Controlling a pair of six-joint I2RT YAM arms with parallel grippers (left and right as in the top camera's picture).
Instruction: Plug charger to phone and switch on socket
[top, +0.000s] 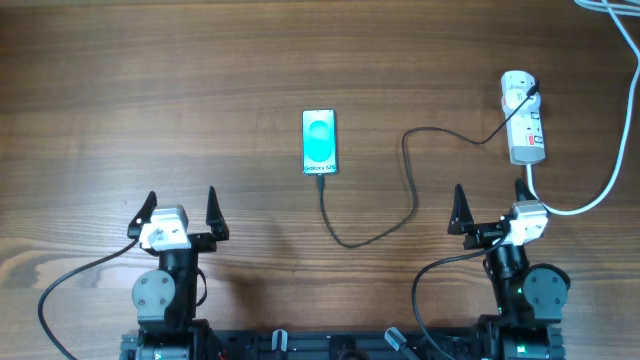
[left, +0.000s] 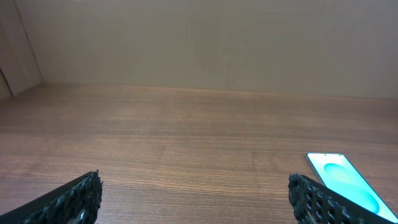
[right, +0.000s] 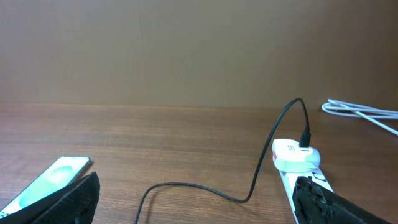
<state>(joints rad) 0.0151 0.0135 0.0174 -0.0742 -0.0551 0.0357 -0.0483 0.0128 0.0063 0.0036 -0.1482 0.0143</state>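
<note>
Two matching arms
- left gripper (top: 181, 196): two black pointed fingers (left: 74, 200) with knobbly inner pads; white wrist block (top: 165, 231); round grey-and-black joint housing (top: 158, 293); thin black cable (top: 70, 279) looping from the base
- right gripper (top: 489, 192): same build, same colours, its own black lead (top: 428, 272)

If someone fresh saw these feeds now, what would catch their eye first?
The phone, with its bright cyan screen, lies in the middle of the overhead view and stands out most. A thin black charger cable loops from its lower edge across to the white socket at far right; whether its tip is seated is unclear. The left gripper and right gripper sit open at the near edge, holding nothing.
</note>
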